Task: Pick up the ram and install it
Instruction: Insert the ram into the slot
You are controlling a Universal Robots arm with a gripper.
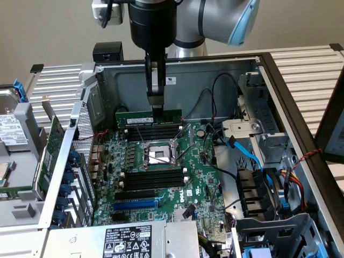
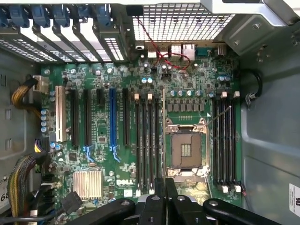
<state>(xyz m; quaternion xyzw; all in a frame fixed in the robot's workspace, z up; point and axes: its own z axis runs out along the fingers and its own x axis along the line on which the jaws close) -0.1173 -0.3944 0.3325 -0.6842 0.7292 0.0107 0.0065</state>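
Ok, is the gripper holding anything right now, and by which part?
Yes: the gripper is shut on the ram, pinching its upper long edge near the middle.

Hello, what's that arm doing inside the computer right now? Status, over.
Gripper shut on the ram. Ram held long edge down in the air, above the level of the memory slots beside the processor socket; not seated. Thin metal rod slants across those slots.

The ram (image 1: 137, 118) is a long, thin green stick held on its edge with its long side level. The gripper (image 1: 157, 110) pinches its upper edge right of the middle. In the exterior view it hangs in the air above the board, not yet down at the black memory slots (image 1: 153, 131).
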